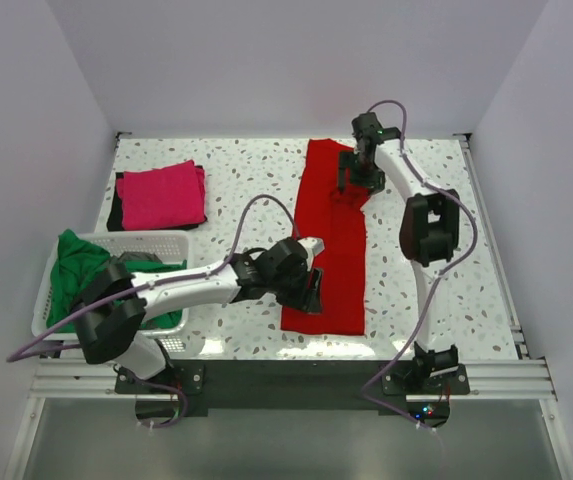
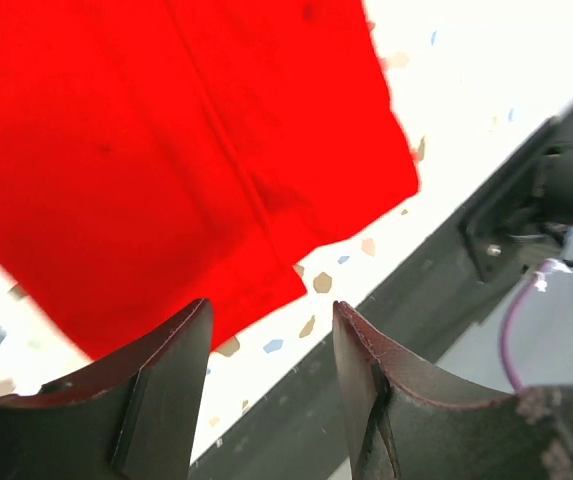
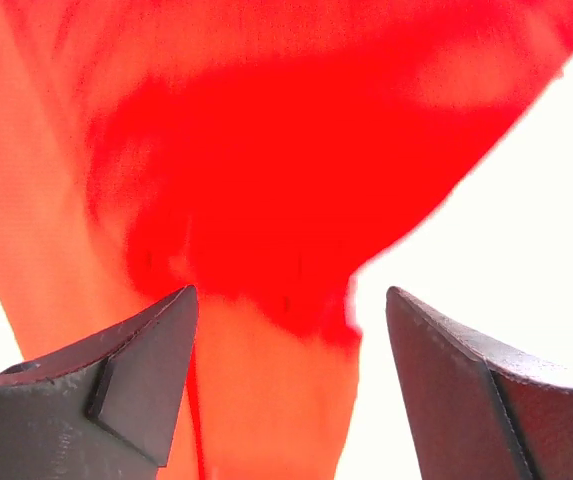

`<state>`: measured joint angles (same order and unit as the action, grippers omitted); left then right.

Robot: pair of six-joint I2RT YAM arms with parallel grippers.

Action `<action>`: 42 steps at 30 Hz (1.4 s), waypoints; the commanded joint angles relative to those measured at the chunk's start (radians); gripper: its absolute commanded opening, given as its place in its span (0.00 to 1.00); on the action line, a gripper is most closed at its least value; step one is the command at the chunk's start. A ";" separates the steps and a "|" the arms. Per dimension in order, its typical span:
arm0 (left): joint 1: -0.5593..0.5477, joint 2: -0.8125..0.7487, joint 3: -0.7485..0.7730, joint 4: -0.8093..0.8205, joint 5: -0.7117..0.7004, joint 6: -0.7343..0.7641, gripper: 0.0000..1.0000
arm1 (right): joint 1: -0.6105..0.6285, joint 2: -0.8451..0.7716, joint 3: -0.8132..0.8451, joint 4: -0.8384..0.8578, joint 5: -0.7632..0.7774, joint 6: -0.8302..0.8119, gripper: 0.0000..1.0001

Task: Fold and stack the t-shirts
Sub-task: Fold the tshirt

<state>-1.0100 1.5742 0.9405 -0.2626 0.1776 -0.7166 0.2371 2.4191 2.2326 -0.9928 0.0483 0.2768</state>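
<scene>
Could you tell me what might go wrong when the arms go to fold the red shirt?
1. The left gripper and right gripper both stand open with no cloth between their fingers. Closing, they might pinch only the top layer of the red t-shirt, which looks folded lengthwise, and pull that fold apart.
2. The shirt's near end lies close to the front edge of the table. A pull toward the arms could drag it off.

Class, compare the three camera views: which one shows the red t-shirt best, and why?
The top external view: almost the whole red t-shirt shows, a long folded strip. The left wrist view catches only the near end; the right wrist view only a blurred close-up patch.
</scene>
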 commanded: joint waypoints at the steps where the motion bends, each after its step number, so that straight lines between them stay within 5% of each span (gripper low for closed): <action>1: 0.008 -0.120 -0.022 -0.078 -0.073 0.029 0.56 | 0.019 -0.277 -0.167 0.039 -0.008 0.036 0.78; 12: 0.053 -0.302 -0.230 -0.099 -0.098 -0.030 0.58 | 0.132 -0.996 -1.210 0.148 -0.034 0.277 0.66; 18: 0.056 -0.347 -0.302 -0.084 -0.056 -0.055 0.57 | 0.241 -1.304 -1.531 0.152 -0.073 0.508 0.59; 23: 0.070 -0.361 -0.324 -0.049 -0.026 -0.075 0.58 | 0.277 -1.424 -1.594 0.145 -0.080 0.573 0.54; 42: 0.134 -0.267 -0.333 0.059 0.025 -0.135 0.56 | 0.298 -1.332 -1.708 0.261 -0.163 0.550 0.46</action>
<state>-0.8837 1.2964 0.6083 -0.2668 0.1795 -0.8303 0.5293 1.0813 0.5438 -0.7879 -0.0929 0.8104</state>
